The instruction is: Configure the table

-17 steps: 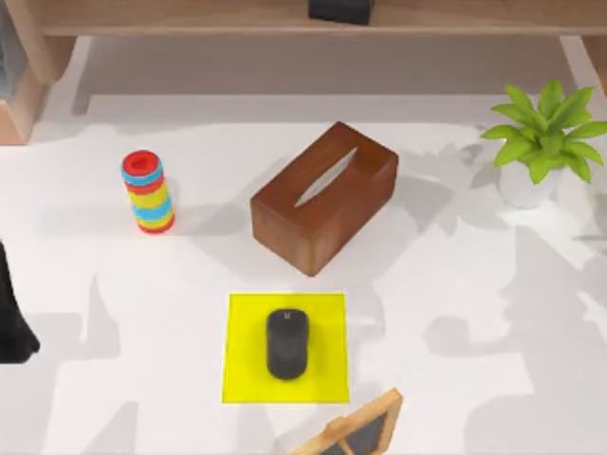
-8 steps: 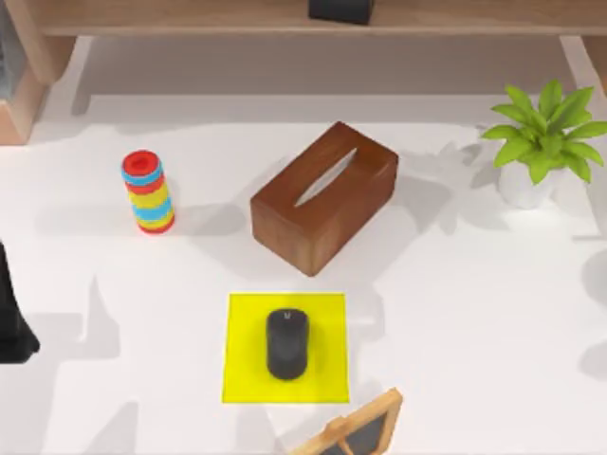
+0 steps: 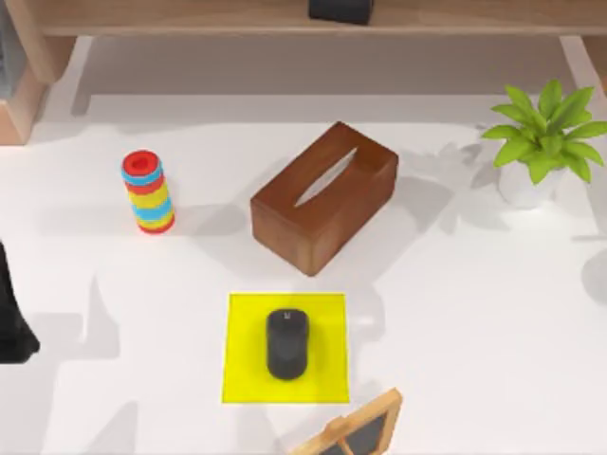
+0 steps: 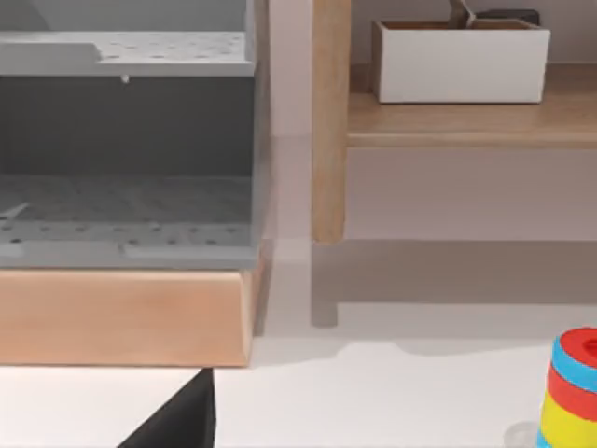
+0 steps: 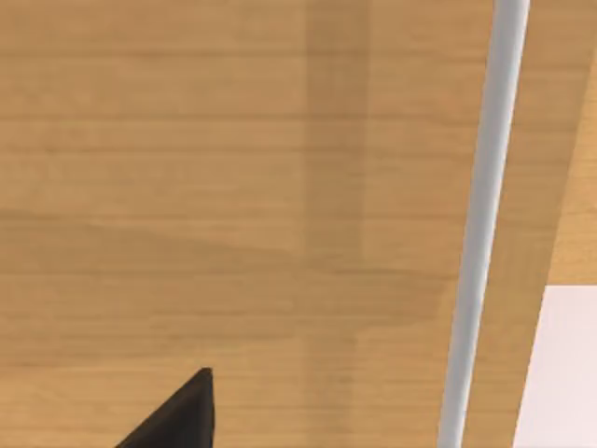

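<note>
Two arms are serving this white counter (image 3: 474, 360), and whether either end effector is open or closed cannot be told. At the near edge, a small wood-framed slate (image 3: 353, 428) is leaning into view. Just beyond it, a black computer mouse (image 3: 286, 343) is lying squarely on a yellow mat (image 3: 245, 365), near the counter's middle. Farther back, a dark wooden tissue box (image 3: 322, 194) is sitting at an angle. A stack of coloured rings (image 3: 147, 192) is standing upright to its left, and a potted plant (image 3: 539, 142) is standing at the right. A light-brown shelf unit (image 3: 190, 17) is running along the far side.

The left arm (image 3: 11, 318) is hanging at the counter's left edge. The left end effector (image 4: 177, 425) is pointing toward the shelf unit and a grey perforated rack (image 4: 126, 121), with the ring stack off to one side. The right end effector (image 5: 173, 415) is facing a light wooden panel at close range.

Since the mouse is already resting on the mat, I judge the layout to be nearly settled, with both arms standing clear. Doing this step well means keeping any left-arm move high and slow, because the ring stack is looking tall and easy to topple. The right arm needs to be backing straight off the wood rather than sweeping sideways toward the plant.
</note>
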`<state>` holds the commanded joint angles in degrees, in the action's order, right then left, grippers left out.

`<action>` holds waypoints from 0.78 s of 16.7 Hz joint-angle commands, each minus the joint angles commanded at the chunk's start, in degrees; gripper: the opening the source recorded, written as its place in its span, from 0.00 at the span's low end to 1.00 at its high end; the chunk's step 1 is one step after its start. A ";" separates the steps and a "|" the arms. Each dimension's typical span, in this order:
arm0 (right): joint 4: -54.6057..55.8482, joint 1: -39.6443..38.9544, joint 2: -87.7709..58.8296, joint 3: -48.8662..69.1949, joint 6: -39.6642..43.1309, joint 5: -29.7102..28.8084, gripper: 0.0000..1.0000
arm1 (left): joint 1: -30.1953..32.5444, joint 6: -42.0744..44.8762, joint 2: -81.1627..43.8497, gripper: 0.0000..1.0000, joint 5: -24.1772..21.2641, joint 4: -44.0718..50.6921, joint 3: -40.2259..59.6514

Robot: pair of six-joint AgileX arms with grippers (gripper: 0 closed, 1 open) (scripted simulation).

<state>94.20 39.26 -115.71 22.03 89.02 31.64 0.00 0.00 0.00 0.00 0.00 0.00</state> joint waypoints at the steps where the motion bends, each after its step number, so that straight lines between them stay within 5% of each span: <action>1: 0.00 0.00 0.00 0.00 0.00 0.00 1.00 | 0.00 0.00 0.00 1.00 0.00 0.00 0.00; 12: -3.56 -2.81 -1.51 5.01 0.04 -2.83 1.00 | 0.00 0.00 0.00 1.00 0.00 0.00 0.00; 13: -3.56 -2.81 -1.51 5.01 0.04 -2.83 0.92 | 0.00 0.00 0.00 1.00 0.00 0.00 0.00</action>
<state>90.64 36.45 -117.21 27.04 89.06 28.82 0.00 0.00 0.00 0.00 0.00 0.00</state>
